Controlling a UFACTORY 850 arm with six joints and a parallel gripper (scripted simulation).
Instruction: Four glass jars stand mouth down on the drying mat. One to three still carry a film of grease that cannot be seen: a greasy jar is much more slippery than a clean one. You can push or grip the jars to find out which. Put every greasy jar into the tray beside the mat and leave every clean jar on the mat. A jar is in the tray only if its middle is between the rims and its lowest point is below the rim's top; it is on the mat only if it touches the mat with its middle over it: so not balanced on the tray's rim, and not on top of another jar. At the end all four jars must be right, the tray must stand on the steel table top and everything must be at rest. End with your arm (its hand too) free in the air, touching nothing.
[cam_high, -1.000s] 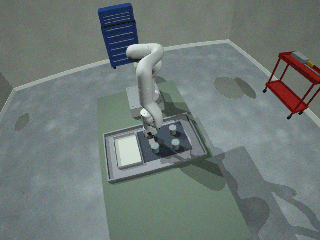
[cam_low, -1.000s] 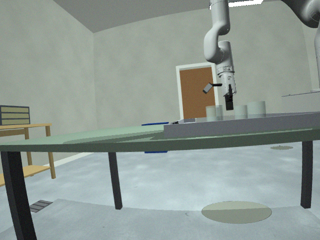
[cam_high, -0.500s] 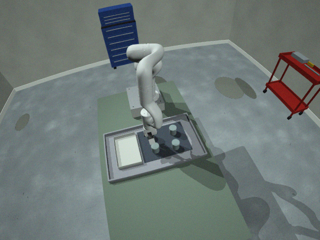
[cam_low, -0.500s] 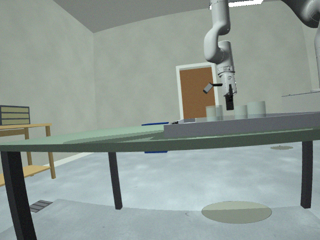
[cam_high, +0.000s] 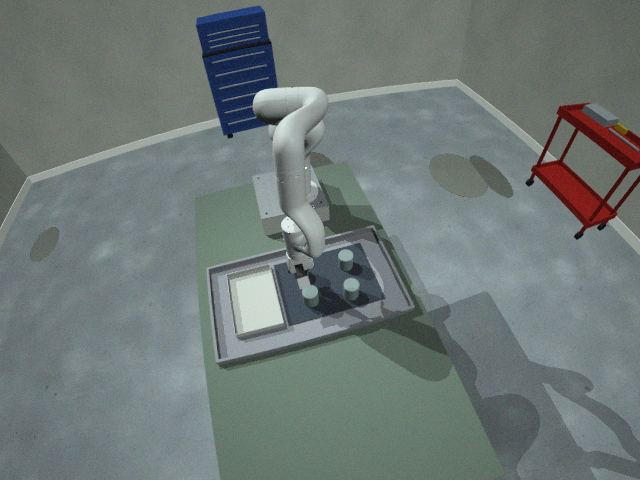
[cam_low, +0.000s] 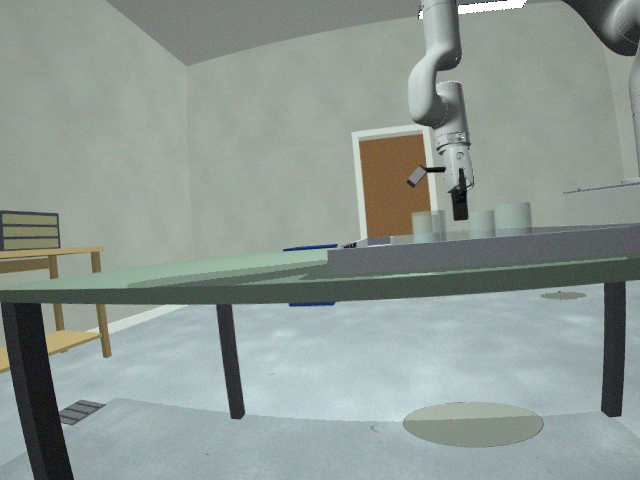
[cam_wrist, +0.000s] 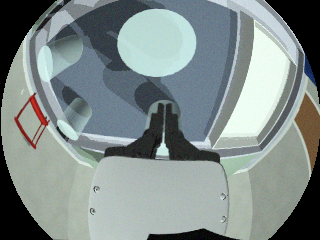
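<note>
My gripper is shut and empty, low over the dark mat, between two jars. The front left jar stands just in front of the fingers. The back left jar stands behind them, hidden in the top view and partly covered in the wrist view. The front right jar and back right jar stand upright. The cream tray holds no jar. Grease is not visible.
A low raised rim surrounds the mat and tray on the green table. The arm's base stands behind it. A red cart and blue cabinet stand away on the floor.
</note>
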